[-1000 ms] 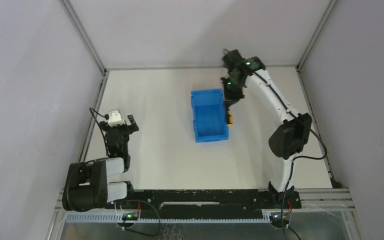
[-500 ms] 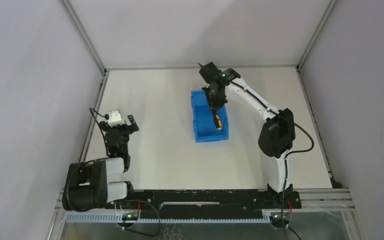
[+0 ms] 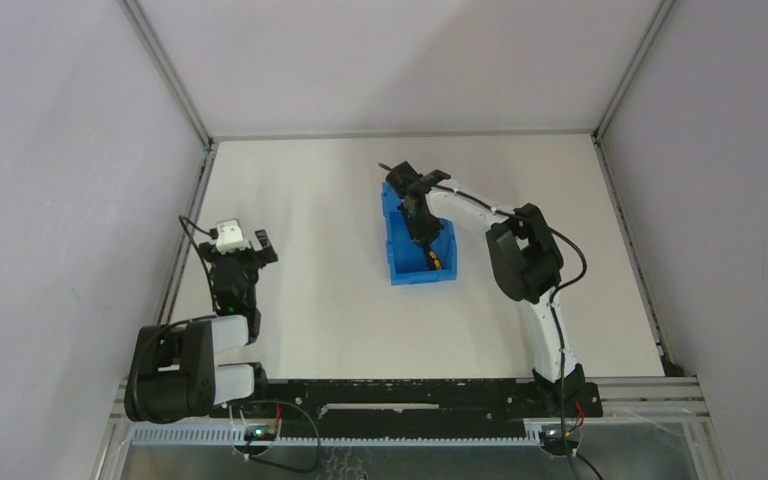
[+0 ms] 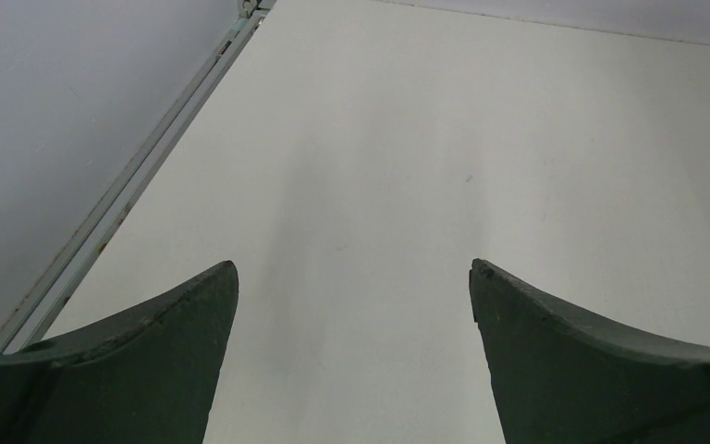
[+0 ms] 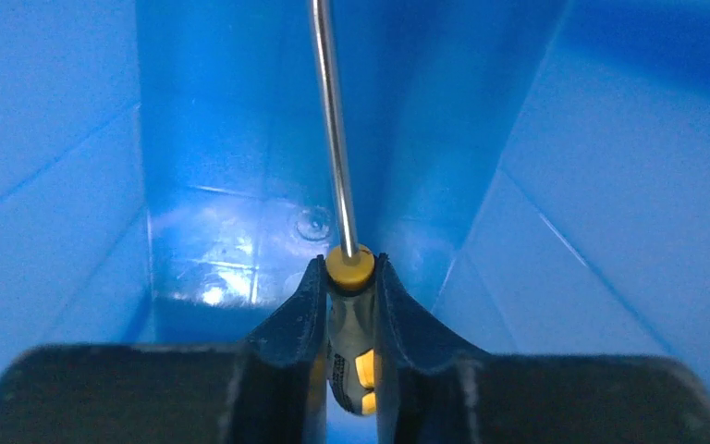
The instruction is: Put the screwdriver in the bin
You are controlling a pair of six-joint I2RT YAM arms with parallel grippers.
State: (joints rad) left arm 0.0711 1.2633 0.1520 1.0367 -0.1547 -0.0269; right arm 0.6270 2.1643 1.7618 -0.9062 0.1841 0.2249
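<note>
Right gripper (image 5: 349, 276) swung from beside the bin (image 5: 74, 185) down inside it, toward the tabletop (image 3: 320, 200) left and near edges, clamped on the screwdriver (image 5: 335, 139) handle, held low probably for a gentle release. Left gripper (image 4: 353, 270) hangs with fingers apart by the left edge, clear of the work.

Quick count, pics only: 1 screwdriver (image 5: 349, 268), 1 bin (image 3: 415, 273), 1 table (image 3: 310, 200), 2 arms w/ 2 grippers (left gripper (image 4: 353, 268), right gripper (image 5: 348, 265)).

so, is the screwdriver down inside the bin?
Yes, the right wrist view shows the screwdriver, held in the right gripper, with walls of the bin on both sides.
</note>
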